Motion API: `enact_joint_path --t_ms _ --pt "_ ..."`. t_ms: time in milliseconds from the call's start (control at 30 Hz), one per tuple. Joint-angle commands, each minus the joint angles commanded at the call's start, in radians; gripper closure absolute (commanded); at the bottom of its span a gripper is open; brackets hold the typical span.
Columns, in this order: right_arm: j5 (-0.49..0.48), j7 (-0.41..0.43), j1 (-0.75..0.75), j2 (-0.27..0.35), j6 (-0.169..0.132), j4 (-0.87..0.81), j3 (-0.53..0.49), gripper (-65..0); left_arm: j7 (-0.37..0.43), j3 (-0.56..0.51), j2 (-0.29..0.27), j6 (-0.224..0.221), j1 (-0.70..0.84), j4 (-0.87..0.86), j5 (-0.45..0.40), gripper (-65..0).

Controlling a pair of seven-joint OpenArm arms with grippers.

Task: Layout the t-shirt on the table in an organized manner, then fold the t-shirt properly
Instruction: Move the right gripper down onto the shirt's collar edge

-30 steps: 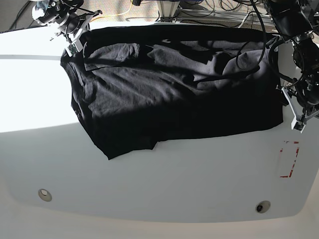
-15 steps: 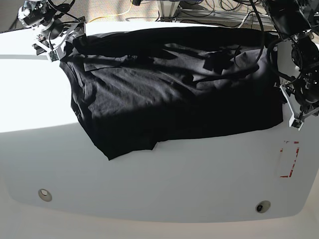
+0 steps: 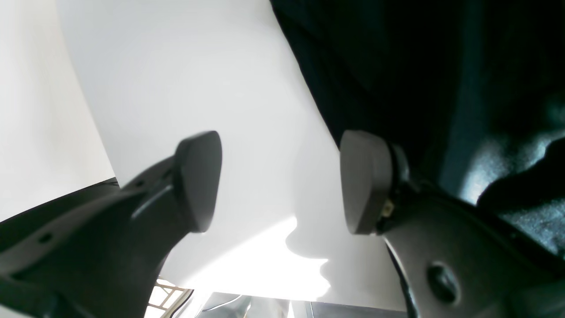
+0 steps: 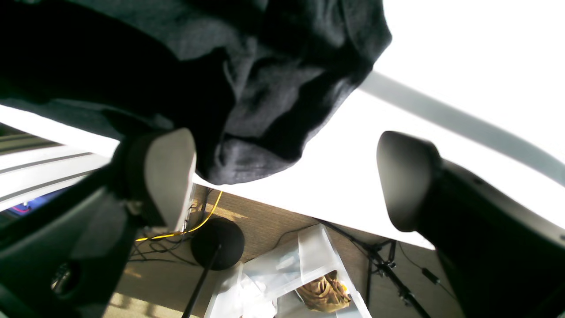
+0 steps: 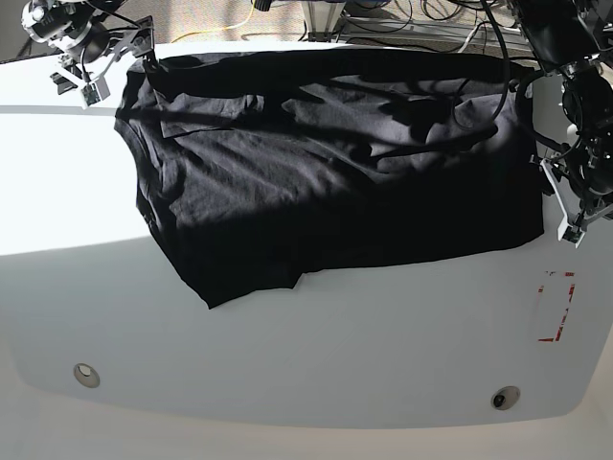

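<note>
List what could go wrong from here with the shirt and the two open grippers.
The shirt has ridges and folds along its far side, so folding now could lock creases in. The right gripper is open beside the shirt's corner; closing there might catch only a loose bit. The left gripper has mostly bare table between its fingers and could miss the cloth.

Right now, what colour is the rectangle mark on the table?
Red, seen best in the base view.
</note>
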State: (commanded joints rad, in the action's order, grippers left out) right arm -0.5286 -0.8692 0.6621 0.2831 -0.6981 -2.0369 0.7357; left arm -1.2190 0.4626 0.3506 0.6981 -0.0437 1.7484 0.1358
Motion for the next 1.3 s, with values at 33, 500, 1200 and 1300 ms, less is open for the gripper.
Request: enact_joint_path --t_ms 33,500,1200,1300 --pt "-0.005 0.000 -0.012 0.000 0.000 0.000 0.003 -62.8 0.006 0.000 0.000 0.000 0.000 0.000 -0.002 -37.9" --pt "-0.155 -0.141 -0.213 -0.052 0.000 0.005 -0.270 -62.5 0.071 -0.086 -0.006 0.000 -0.008 -0.002 -0.002 -37.9" --pt "-0.132 -0.157 -0.279 -0.147 0.000 0.043 -0.807 -16.0 0.316 -0.124 0.023 0.000 -0.072 -0.262 -0.063 -37.9" --pt "-0.084 -0.157 -0.290 -0.147 0.000 0.060 -0.819 -15.1 0.345 -0.129 0.021 0.000 -0.101 -0.290 -0.084 -37.9"
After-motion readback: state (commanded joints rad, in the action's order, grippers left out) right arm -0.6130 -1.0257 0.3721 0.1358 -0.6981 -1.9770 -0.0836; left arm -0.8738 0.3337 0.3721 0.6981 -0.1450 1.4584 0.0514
